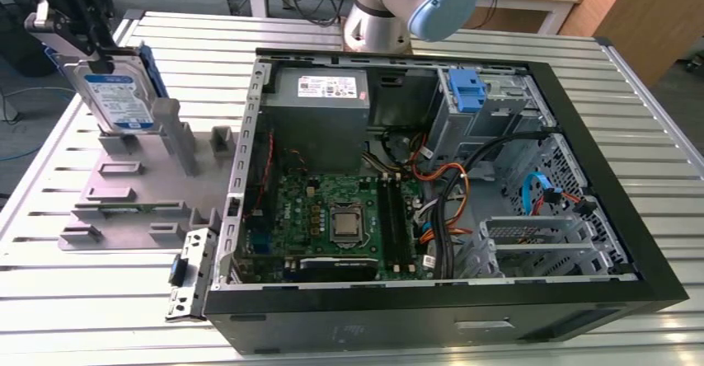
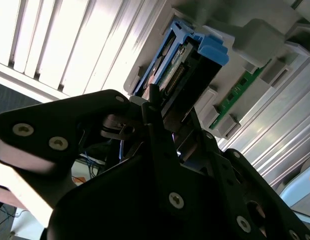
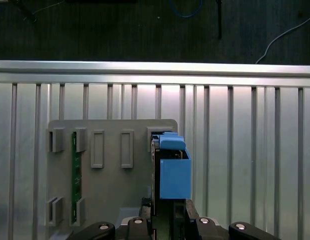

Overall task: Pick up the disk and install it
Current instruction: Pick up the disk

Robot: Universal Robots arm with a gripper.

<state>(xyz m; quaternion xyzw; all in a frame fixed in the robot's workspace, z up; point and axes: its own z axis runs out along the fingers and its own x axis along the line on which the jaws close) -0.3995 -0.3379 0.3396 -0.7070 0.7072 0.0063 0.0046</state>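
The disk [image 1: 119,94] is a silver drive with a white-and-blue label and blue caddy rails. It stands on edge over the grey holder block [image 1: 143,185] at the exterior view's left, outside the computer case [image 1: 616,218]. My gripper [image 1: 97,57] grips its upper end from above and is shut on it. In both wrist views the blue caddy and disk [image 2: 187,70] [image 3: 174,170] reach out from between the black fingers [image 2: 160,125], over the holder block [image 3: 109,185]. Whether its lower edge still touches the block I cannot tell.
The open case holds a motherboard [image 1: 335,213], a grey power supply [image 1: 319,86], loose cables [image 1: 446,193] and a blue bracket [image 1: 467,90] at the drive bay. A green memory stick [image 3: 74,170] sits in the holder block. The slatted table's edge [image 3: 155,67] runs just beyond the block.
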